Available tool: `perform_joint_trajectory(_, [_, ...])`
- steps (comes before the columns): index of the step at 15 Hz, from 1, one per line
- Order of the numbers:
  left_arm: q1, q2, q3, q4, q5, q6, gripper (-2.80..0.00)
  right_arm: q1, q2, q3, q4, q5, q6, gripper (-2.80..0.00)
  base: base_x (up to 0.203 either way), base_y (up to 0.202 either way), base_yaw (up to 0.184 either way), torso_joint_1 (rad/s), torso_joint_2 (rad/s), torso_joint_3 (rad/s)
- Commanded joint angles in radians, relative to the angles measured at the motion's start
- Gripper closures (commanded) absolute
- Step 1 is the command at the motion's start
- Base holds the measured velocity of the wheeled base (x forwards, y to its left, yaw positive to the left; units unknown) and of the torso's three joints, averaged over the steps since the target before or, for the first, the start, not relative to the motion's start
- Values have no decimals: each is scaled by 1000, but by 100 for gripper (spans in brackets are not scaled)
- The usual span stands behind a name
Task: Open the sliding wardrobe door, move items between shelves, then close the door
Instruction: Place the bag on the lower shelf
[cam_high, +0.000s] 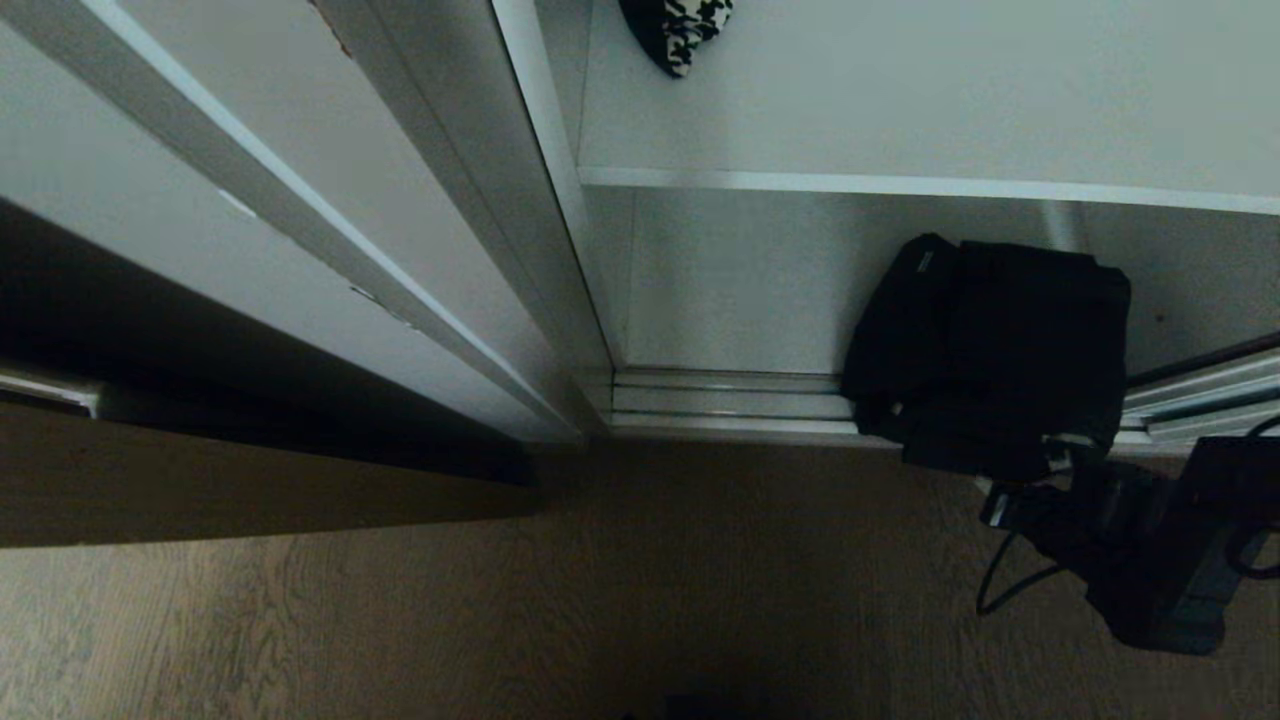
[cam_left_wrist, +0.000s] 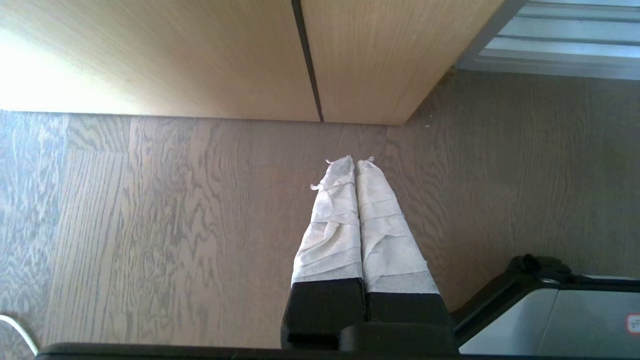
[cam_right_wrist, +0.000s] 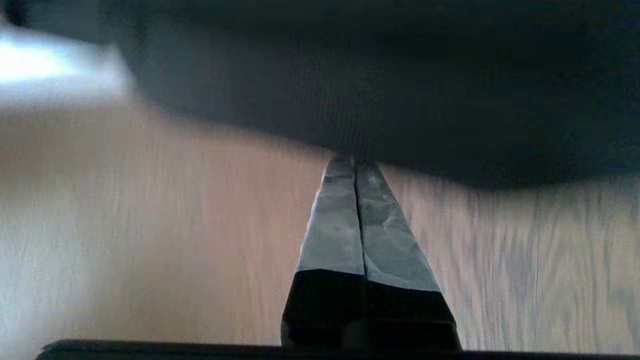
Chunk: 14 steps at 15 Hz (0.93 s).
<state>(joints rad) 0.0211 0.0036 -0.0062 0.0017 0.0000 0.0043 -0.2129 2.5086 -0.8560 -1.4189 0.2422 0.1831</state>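
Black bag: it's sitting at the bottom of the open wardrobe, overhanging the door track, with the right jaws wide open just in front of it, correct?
Not quite. The right gripper has its jaws shut, pressed together, as the right wrist view shows. The rest holds: the black bag sits at the bottom of the wardrobe, overhanging the door track.

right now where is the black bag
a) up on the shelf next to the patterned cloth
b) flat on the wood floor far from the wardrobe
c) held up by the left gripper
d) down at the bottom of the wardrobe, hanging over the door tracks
d: the black bag sits below the shelf, its lower edge over the door tracks, with the right gripper shut at its bottom edge.
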Motion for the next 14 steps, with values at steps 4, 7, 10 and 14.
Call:
perform_joint_trajectory(4, [0,-1,0,0,0,0,0,55,100,-258,-4,-180,53,0,0,0,0,0,0,0])
perform_joint_trajectory(7, [0,-1,0,0,0,0,0,66,132,-383,2,-241,54,0,0,0,0,0,0,0])
perform_joint_trajectory(10, [0,-1,0,0,0,0,0,80,164,-560,29,-319,57,0,0,0,0,0,0,0])
perform_joint_trajectory(14, [0,-1,0,0,0,0,0,88,124,-724,86,-411,60,0,0,0,0,0,0,0])
